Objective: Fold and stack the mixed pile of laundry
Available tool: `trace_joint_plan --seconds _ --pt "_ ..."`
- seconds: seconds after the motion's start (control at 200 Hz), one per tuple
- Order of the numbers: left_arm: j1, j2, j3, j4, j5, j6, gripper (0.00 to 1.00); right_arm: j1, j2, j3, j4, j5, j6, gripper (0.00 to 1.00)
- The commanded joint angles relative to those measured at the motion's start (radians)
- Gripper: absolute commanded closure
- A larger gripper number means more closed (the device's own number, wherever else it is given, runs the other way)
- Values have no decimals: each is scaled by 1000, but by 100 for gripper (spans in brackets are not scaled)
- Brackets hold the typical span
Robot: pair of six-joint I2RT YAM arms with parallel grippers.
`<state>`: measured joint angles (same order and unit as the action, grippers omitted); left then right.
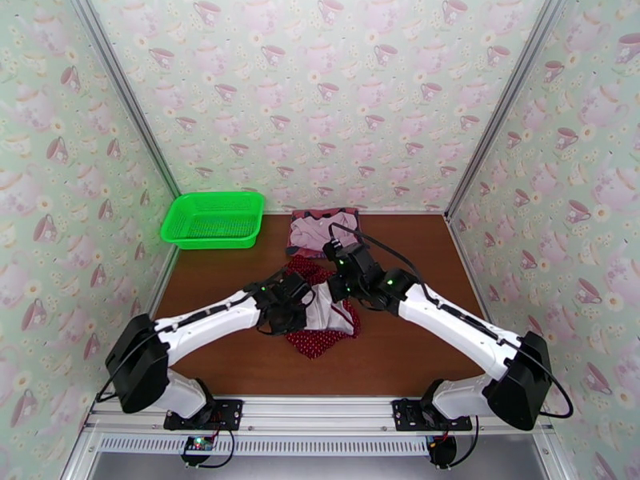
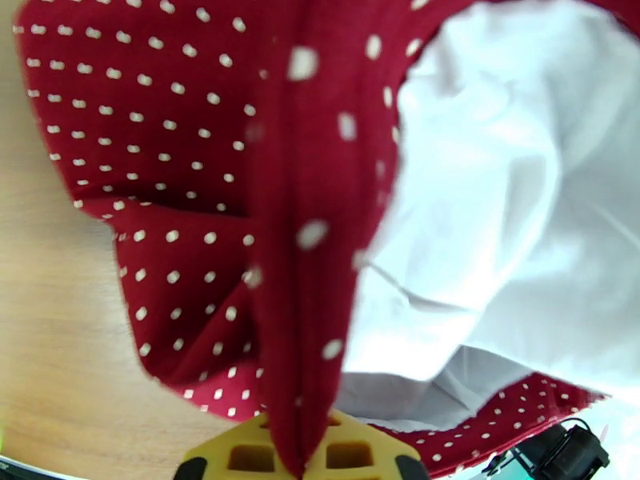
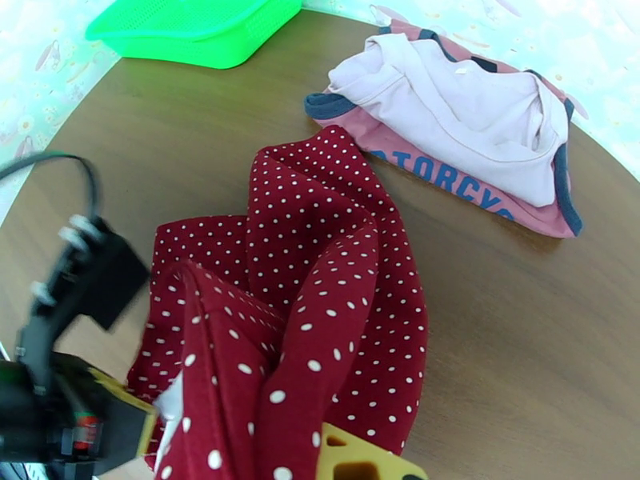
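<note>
dotted cloth (image 2: pixel 304 234), pinched in left claw (image 2: pixel 302 462)

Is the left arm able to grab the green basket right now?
Probably not yet. The left gripper has its jaws shut on the dotted cloth, so it would have to let go first. The table toward the green basket looks free.

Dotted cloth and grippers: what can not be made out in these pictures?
- Right wrist view: the dotted cloth covers one side of the right gripper, so its jaws' state is unclear.
- Left wrist view: the bottom edge cuts off the left gripper; the near fold is blurred.
- Right wrist view: the dotted cloth hides the start of the tank top text.
- Top external view: jaws too small and dark.
</note>
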<state>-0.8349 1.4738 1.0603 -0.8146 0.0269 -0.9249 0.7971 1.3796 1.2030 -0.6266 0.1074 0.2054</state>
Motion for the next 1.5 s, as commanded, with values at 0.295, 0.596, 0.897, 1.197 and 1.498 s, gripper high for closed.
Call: trace_joint_plan --seconds 0.295,0.596,0.897,1.197,1.498 --pt "114 -394 621 -506 -198 299 100 -101 -144 421 -302 260 -142 100" --pt "165 -298 913 -556 92 443 100 -220 -92 772 -540 482 -250 100" --pt "39 -373 434 -60 417 184 100 -380 26 921 -536 652 -566 100" --pt "-10 -652 -52 229 325 -150 100 -321 455 1126 -485 456 -665 100" --pt "-8 -949 -352 67 89 -254 100 -147 988 1564 -454 464 -627 100"
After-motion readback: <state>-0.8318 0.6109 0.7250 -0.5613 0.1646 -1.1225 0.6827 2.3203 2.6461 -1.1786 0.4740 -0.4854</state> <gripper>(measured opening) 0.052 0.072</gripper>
